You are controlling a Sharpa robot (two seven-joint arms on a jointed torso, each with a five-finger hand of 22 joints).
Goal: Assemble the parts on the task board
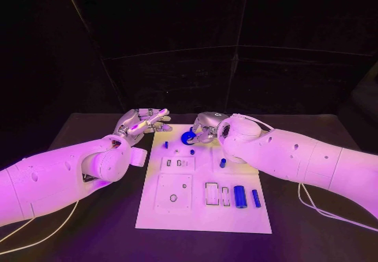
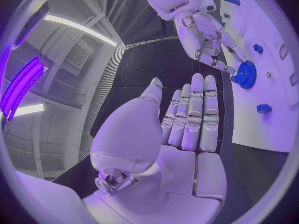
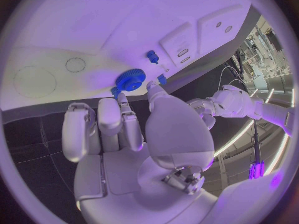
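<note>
the right robot hand point(image 1: 206, 129) sits over the far end of the board point(image 1: 206, 218), its fingertips point(image 3: 151, 86) closed on a blue gear point(image 1: 188, 137). from the right wrist the gear point(image 3: 130, 79) shows right at the tips of thumb and finger, lying flat against the board's white face. from the left wrist you see the same gear point(image 2: 246, 74) pinched at the end of the right robot hand point(image 2: 209, 40), on the board.

the left robot hand point(image 1: 142, 123) hangs beside the board's far left corner, holding nothing, fingers point(image 2: 193, 114) straight and side by side, thumb set apart, palm open. it is near the right robot hand but not touching it, and it lies off the board over the black counter point(image 1: 87, 128).

just beside the gear, toward the left robot hand, a small blue peg point(image 1: 165, 144) stands on the board. closer to the robot from the right robot hand, a short blue piece point(image 1: 223, 162) lies by that arm, and farther back toward the robot two blue cylinders point(image 1: 240, 196) lie side by side next to open slots point(image 1: 212, 194). on the left robot hand's side of those, a raised square plate point(image 1: 174, 191) with holes sits on the board.
</note>
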